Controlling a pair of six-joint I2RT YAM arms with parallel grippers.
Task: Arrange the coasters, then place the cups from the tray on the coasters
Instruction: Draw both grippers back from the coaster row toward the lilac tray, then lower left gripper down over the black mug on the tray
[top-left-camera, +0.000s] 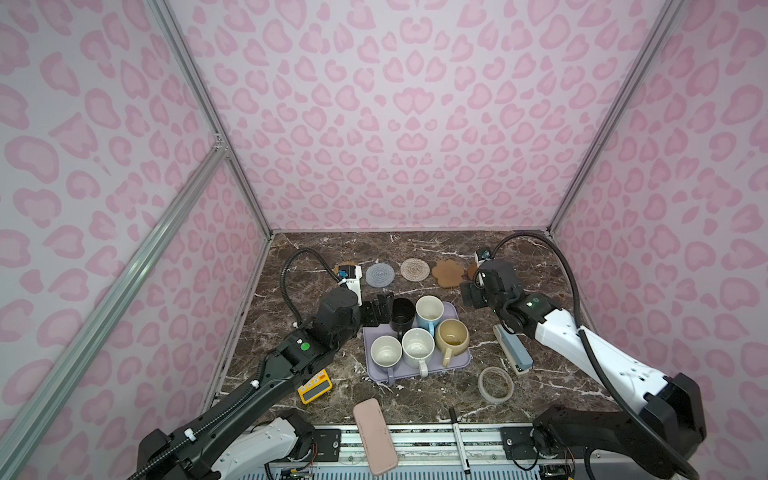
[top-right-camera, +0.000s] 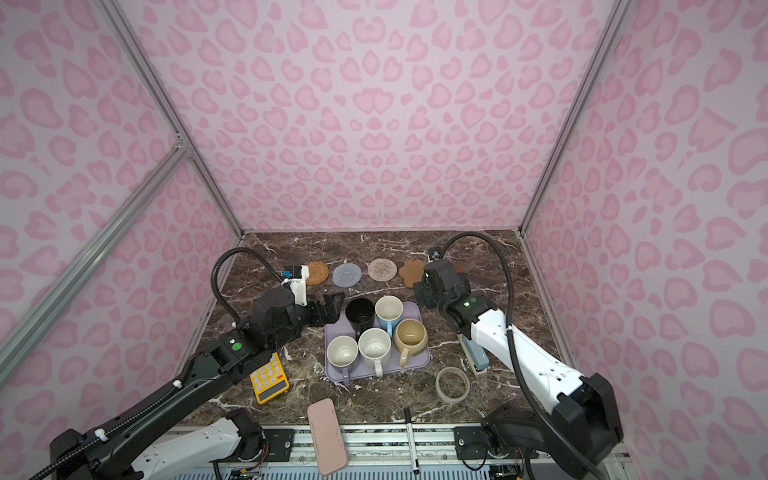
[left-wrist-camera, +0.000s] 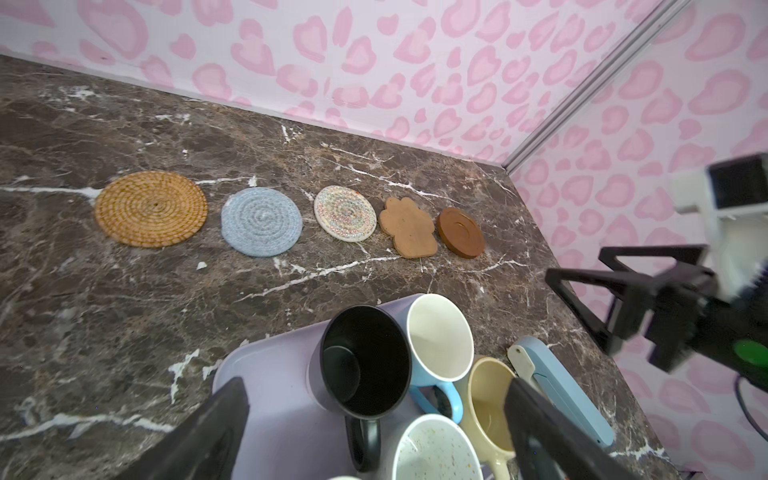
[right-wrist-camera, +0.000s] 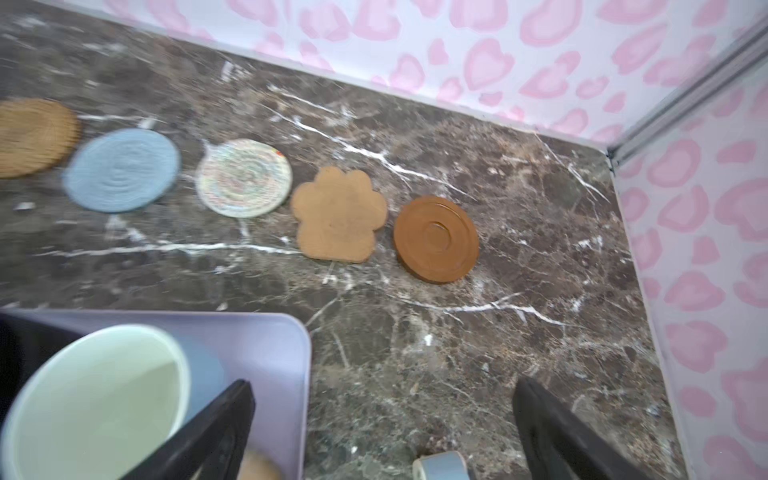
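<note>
coasters (top-left-camera: 417, 269): row behind tray (top-left-camera: 459, 365) | cups (top-left-camera: 417, 348): on tray | stapler (top-left-camera: 513, 351): right of tray

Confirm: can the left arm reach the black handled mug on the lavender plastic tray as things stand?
Likely yes: the open left gripper sits right beside the black handled mug, nothing between them.

The right wrist view is smeared mainly at its left side, and the orange-tan woven round coaster (right-wrist-camera: 33, 137) runs off its edge. In both top views the right arm (top-left-camera: 498, 286) covers all but a sliver of the brown rimmed disc coaster (top-left-camera: 471, 272). In a top view it also overlaps the grey-blue stapler (top-right-camera: 476, 359). The left arm (top-left-camera: 291, 361) hides part of the yellow calculator (top-left-camera: 318, 386). The white speckled mug (left-wrist-camera: 432, 451) is cut by the left wrist view's edge.
</note>
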